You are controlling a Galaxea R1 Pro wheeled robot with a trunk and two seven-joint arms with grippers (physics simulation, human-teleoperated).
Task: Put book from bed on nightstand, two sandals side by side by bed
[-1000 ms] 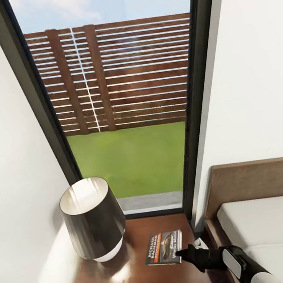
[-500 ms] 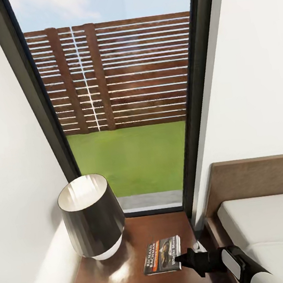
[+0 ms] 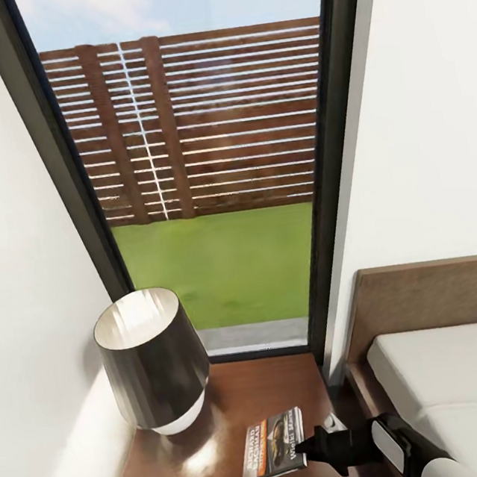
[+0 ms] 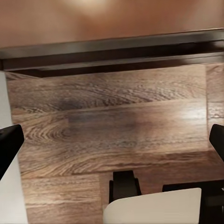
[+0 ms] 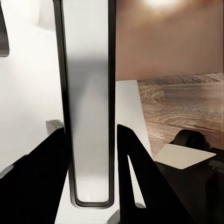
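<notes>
Right gripper [image 3: 305, 446] clamped on the book [image 3: 270, 435], holding it flat over the nightstand [image 3: 222, 459] near its bed-side edge, beside the lamp [image 3: 150, 359]; left fingers [image 4: 9, 144] spread wide, empty.

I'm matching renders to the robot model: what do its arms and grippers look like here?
The right arm is glossy black with a white panel and a pale rounded segment. Its gripper is matte black and tapering. The left gripper's fingers are flat black pads. No cables or markings visible.
</notes>
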